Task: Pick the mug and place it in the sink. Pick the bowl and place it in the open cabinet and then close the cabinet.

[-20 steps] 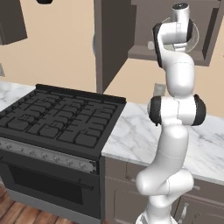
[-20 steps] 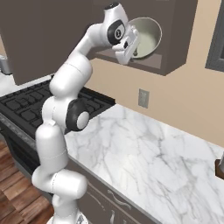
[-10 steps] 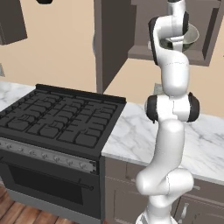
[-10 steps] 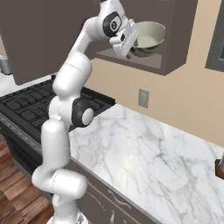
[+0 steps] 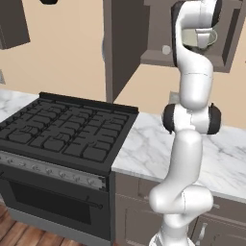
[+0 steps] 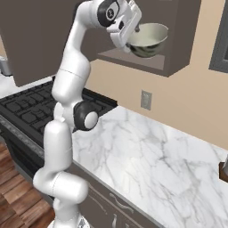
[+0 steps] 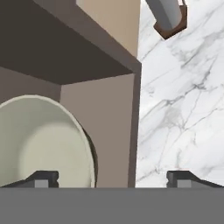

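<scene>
Bowl (image 6: pixel 149 39) pale cream-green inside, mottled dark green outside. Cabinet (image 6: pixel 178 53) dark grey-brown. Tabletop (image 6: pixel 169 156) white marble w/ grey veins. Stove (image 5: pixel 62 137) black. Wall (image 5: pixel 62 53) tan. Arm (image 5: pixel 192 96) white, dark joints.

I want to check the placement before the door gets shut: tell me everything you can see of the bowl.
The bowl is wide, round, pale cream-green inside, mottled dark green outside, smooth, with a glazed look. It sits roughly upright inside the open cabinet, at the level of its bottom shelf. The gripper is at its near rim; whether the fingers actually touch it cannot be told. In the hand view its hollow faces the camera.
</scene>
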You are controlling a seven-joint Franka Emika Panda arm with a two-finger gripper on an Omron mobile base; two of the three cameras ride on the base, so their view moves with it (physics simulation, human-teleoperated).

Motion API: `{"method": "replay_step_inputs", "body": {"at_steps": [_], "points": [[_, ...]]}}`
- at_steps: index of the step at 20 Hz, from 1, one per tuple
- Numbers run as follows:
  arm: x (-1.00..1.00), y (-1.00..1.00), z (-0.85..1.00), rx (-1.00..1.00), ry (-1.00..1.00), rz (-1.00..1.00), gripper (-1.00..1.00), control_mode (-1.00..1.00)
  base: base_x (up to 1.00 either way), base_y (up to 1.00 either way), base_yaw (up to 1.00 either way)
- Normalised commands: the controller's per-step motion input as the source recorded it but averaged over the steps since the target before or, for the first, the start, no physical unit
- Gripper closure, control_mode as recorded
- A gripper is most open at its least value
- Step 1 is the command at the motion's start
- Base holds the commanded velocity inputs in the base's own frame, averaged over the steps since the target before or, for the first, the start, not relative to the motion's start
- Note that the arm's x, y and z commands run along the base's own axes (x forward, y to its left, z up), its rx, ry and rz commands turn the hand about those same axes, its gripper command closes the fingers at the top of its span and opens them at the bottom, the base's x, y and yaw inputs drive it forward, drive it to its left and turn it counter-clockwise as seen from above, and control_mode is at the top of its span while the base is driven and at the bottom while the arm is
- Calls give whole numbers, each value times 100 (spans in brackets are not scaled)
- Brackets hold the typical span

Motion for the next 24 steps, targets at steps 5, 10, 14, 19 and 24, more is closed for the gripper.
{"method": "replay_step_inputs", "body": {"at_steps": [5,10,14,19,24], "points": [[-100,8,-21,3,0,0,-100,-100,0,0,0],[-100,61,-86,2,0,0,-100,-100,0,0,0],[-100,100,-100,0,0,5,-100,-100,0,0,0],[-100,75,-100,0,-12,9,-100,-100,0,0,0],[-71,-19,-100,-4,-4,27,-100,-100,0,0,0]]}}
